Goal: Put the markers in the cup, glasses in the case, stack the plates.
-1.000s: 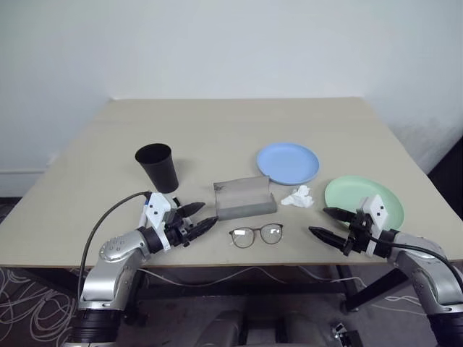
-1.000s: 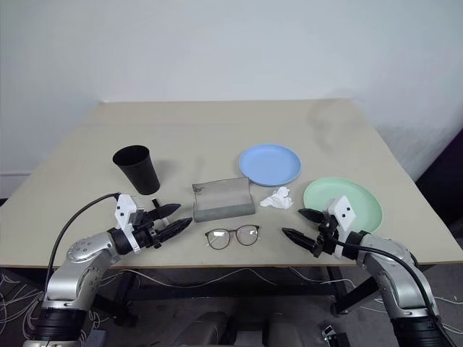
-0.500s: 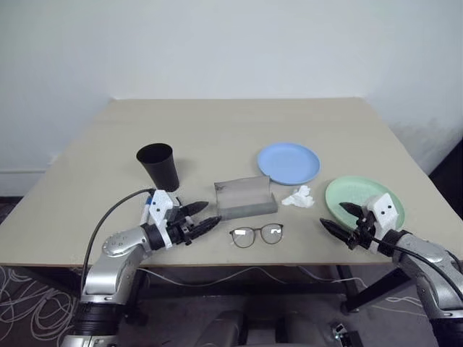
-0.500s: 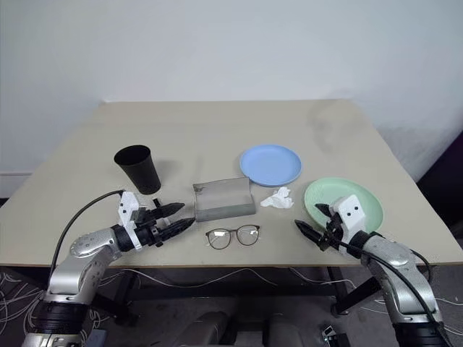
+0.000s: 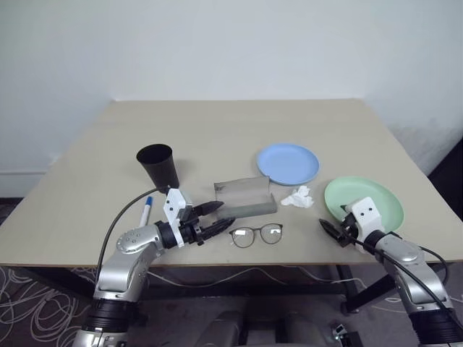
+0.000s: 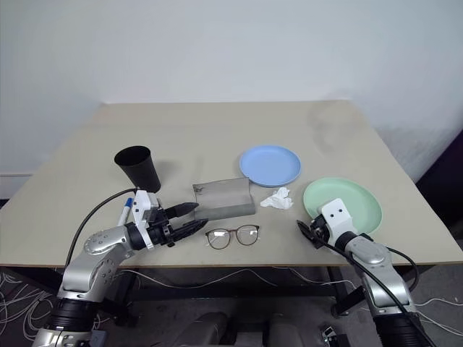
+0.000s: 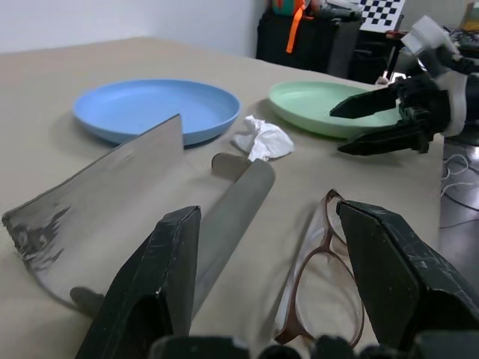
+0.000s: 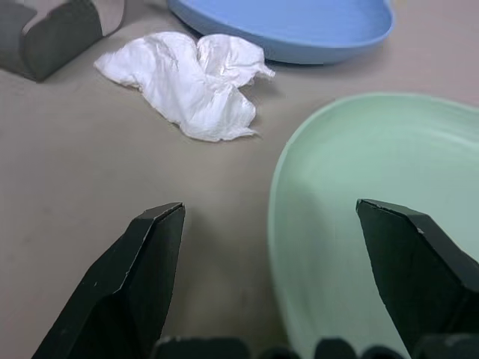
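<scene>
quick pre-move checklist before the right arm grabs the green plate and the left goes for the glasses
1. Right end effector open: ok, one finger on either side of the green plate's near rim.
2. Green plate bare: ok.
3. Blue plate free to stack on: ok.
4. Tissue off both plates: ok, lying on the table between them.
5. Left end effector open and lined up: ok, glasses ahead between its fingers.
6. Case open for the glasses: ok.
</scene>
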You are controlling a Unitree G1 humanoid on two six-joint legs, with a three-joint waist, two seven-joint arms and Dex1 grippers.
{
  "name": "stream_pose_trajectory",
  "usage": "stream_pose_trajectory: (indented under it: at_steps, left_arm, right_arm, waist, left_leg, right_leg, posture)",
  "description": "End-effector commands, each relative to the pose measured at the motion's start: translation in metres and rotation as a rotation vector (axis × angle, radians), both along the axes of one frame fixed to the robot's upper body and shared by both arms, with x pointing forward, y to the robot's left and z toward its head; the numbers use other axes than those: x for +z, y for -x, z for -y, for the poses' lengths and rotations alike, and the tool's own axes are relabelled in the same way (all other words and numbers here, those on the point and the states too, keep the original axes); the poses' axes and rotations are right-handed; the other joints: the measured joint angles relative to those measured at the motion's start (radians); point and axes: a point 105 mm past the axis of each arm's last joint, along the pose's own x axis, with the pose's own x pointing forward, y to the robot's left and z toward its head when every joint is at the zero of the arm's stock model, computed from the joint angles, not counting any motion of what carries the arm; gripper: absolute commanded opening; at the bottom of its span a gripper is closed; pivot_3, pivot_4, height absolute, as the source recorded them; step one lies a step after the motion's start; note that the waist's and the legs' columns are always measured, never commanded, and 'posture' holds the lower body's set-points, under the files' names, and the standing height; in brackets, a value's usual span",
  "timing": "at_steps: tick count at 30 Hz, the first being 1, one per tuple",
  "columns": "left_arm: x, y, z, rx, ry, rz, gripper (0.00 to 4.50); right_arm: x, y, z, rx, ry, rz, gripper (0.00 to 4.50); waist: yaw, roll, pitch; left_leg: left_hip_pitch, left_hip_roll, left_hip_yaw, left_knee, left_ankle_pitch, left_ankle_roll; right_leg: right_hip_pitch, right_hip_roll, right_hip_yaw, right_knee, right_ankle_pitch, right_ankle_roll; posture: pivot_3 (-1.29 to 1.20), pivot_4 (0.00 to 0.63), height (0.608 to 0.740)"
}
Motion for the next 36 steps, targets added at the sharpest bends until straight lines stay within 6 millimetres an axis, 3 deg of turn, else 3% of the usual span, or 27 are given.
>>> stream_pose_trajectory:
  at_steps: [1,5,11,12,24,28,36]
  left_arm:
    - [0.011,0.002,0.008,-0.023,0.017,0.044,3.08]
    - [0.012,0.001,0.009,-0.026,0.019,0.045,3.08]
    - [0.013,0.000,0.008,-0.024,0.017,0.051,3.08]
    - [0.013,0.000,0.008,-0.022,0.017,0.052,3.08]
    - [0.013,-0.001,0.007,-0.010,0.012,0.059,3.08]
    - [0.013,-0.001,0.007,-0.007,0.013,0.061,3.08]
    - [0.017,-0.007,0.007,0.003,0.037,0.062,3.08]
  right_arm:
    - [0.019,-0.006,-0.005,0.006,0.038,0.090,3.60]
    - [0.021,-0.006,-0.008,0.011,0.059,0.100,2.42]
    - [0.022,-0.009,-0.010,0.004,0.073,0.102,0.14]
    - [0.022,-0.010,-0.011,0.003,0.075,0.102,0.02]
    - [0.027,-0.016,-0.013,-0.006,0.098,0.114,0.02]
    - [0.039,-0.023,-0.010,-0.003,0.150,0.178,0.02]
    - [0.062,-0.038,-0.034,0.222,0.214,0.258,0.02]
  waist:
    - [0.000,0.000,0.000]
    - [0.000,0.000,0.000]
    - [0.000,0.000,0.000]
    - [-0.001,0.000,0.000]
    - [-0.001,0.000,0.000]
    - [-0.001,0.000,0.000]
    - [-0.003,0.000,0.000]
  left_leg:
    - [0.000,0.000,0.000,0.000,0.000,0.000]
    - [0.000,0.000,0.000,0.000,0.000,0.000]
    - [0.001,0.000,0.000,0.000,0.000,0.000]
    - [0.001,0.000,0.000,0.000,0.000,0.000]
    - [0.001,0.000,0.000,0.000,0.000,0.000]
    - [0.001,0.000,0.000,0.000,0.000,0.000]
    - [0.002,0.000,0.001,0.000,0.000,0.000]
  right_leg:
    - [0.000,0.000,0.000,0.000,0.000,0.000]
    - [0.000,0.000,0.000,0.000,0.000,0.000]
    - [0.000,0.000,0.000,0.000,0.000,0.000]
    - [0.000,0.000,0.000,0.000,0.000,0.000]
    - [0.000,0.000,0.000,0.001,0.000,0.000]
    - [0.000,0.000,0.000,0.000,0.000,0.000]
    - [0.000,0.000,0.000,0.000,0.000,0.000]
  posture:
    - [0.00,0.000,0.736]
    - [0.00,0.000,0.736]
    - [0.00,0.000,0.736]
    - [0.00,0.000,0.736]
    - [0.00,0.000,0.736]
    - [0.00,0.000,0.736]
    - [0.00,0.000,0.736]
